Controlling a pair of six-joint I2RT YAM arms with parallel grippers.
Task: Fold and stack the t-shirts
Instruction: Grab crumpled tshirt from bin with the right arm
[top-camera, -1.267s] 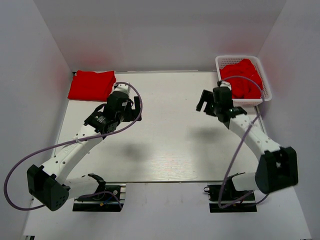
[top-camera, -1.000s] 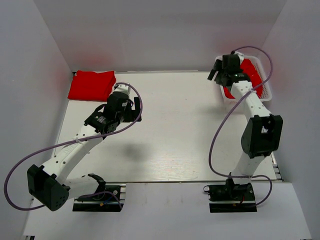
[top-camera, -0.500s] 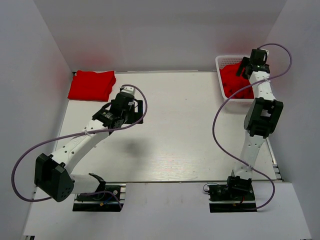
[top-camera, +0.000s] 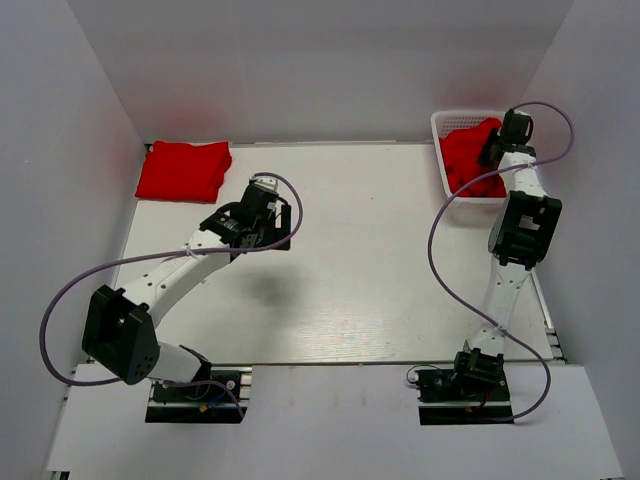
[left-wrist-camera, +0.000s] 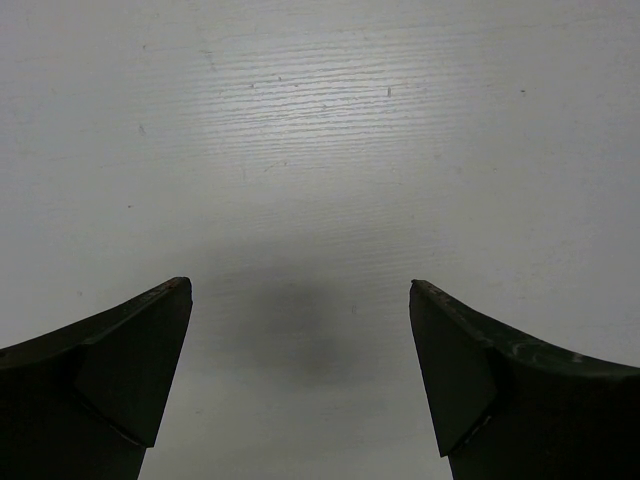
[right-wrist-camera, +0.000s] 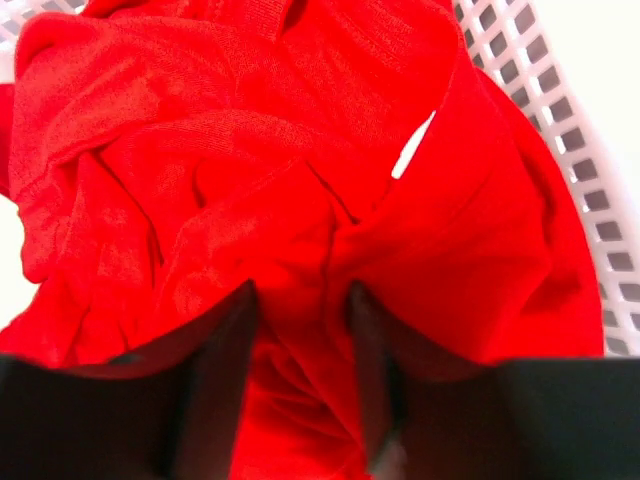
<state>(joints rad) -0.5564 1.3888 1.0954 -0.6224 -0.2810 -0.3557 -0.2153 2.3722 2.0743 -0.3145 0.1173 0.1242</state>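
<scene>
Two arms out. The right arm stretches to the far right corner, with the right claw down in the white basket. Crumpled t-shirts, bright red, are heaped there, and the claw is closing on a ridge of that cloth. The left arm bends over the counter; the left claw is spread wide, holding nothing. One folded t-shirt lies at the far left corner.

On the white wooden table, we find the white plastic lattice basket at the far right corner, with crumpled red cloth t-shirts heaped inside it. The right gripper sits in that heap, with its fingers closing on a fold of cloth. A folded red cloth t-shirt lies at the far left corner. The left gripper hangs over bare tabletop, nearer than the folded shirt and to its right.
</scene>
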